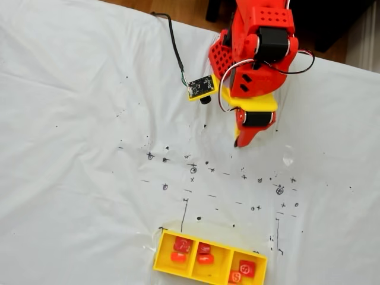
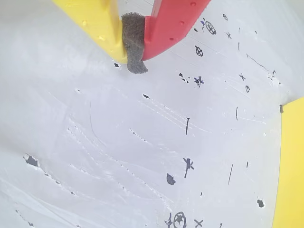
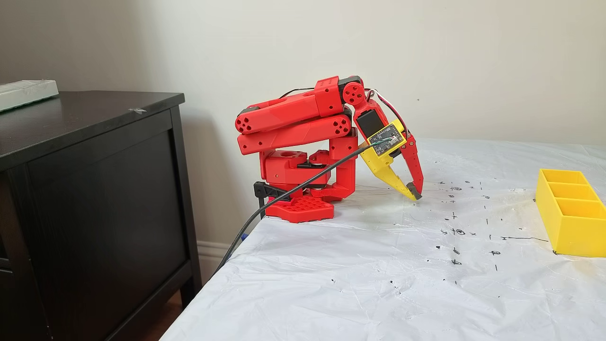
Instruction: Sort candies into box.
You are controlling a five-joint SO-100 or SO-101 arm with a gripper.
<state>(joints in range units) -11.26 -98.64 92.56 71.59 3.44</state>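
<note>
The red arm (image 3: pixel 303 142) sits folded low over its base at the back of the table (image 3: pixel 360 284), which is covered in a crinkled white sheet dotted with small black pen marks. The gripper (image 3: pixel 414 193) points down at the sheet, its yellow finger and red finger pressed together at the tips with nothing between them; in the wrist view the gripper (image 2: pixel 135 59) comes in from about 12 o'clock, the two tips meeting on a grey pad (image 2: pixel 134 42) just above the sheet. In the fixed view from above, the gripper (image 1: pixel 237 142) hangs at roughly 2 o'clock from the picture's middle, and a small circuit board (image 1: pixel 200 86) on a yellow plate stands just beside the arm at its 9 o'clock, with a black cable (image 1: pixel 173 41) running off toward 11 o'clock. The box (image 1: pixel 160 256), a long yellow tray with three square compartments, lies at about 6 o'clock in that view, well apart from the gripper. The candies (image 1: pixel 205 253) are all inside it, two to a compartment: in each, one deeper red sweet and one orange-red sweet lie close together. In the side-on fixed view the box (image 3: pixel 568 227) stands at 3 o'clock near the right edge, its walls hiding what is inside. In the wrist view a yellow edge of the box (image 2: pixel 292 166) shows at about 4 o'clock.
</note>
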